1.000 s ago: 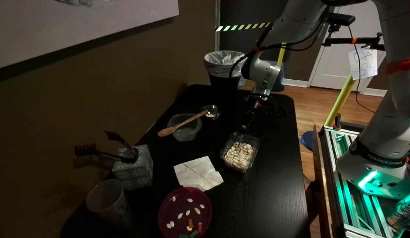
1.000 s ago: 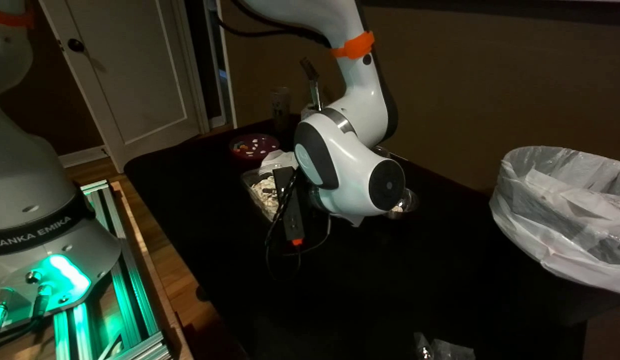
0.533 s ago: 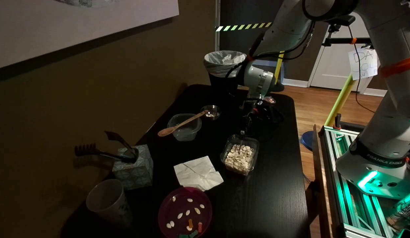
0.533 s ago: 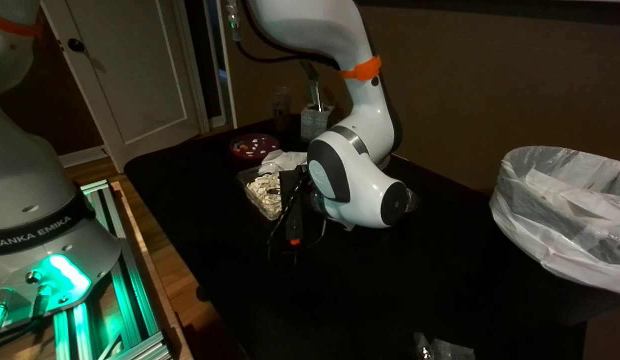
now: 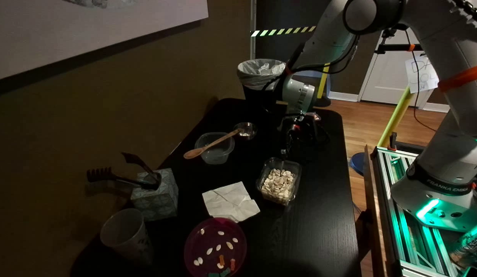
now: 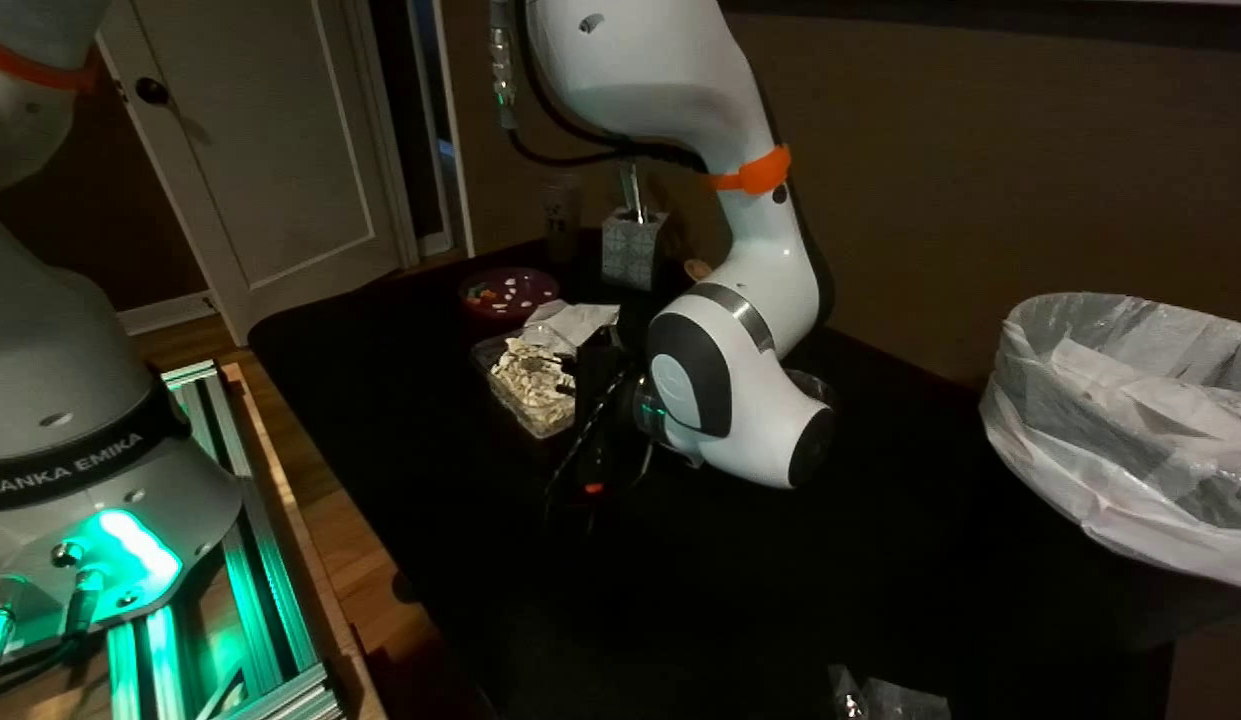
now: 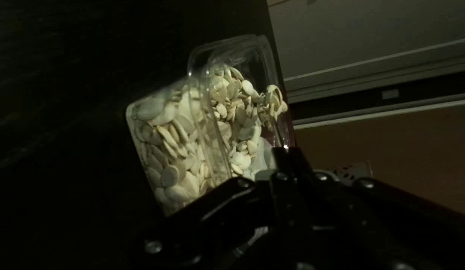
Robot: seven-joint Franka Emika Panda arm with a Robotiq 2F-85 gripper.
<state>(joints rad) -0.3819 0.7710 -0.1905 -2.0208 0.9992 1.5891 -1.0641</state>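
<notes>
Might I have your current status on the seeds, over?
Gripper shut on slender utensil; seeds clustered at its tip; rim of clear tub close, possible snag.

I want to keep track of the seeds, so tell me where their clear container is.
In an exterior view, the clear container stands just right of the white napkin on the black table; the gripper is close to its far end.
</notes>
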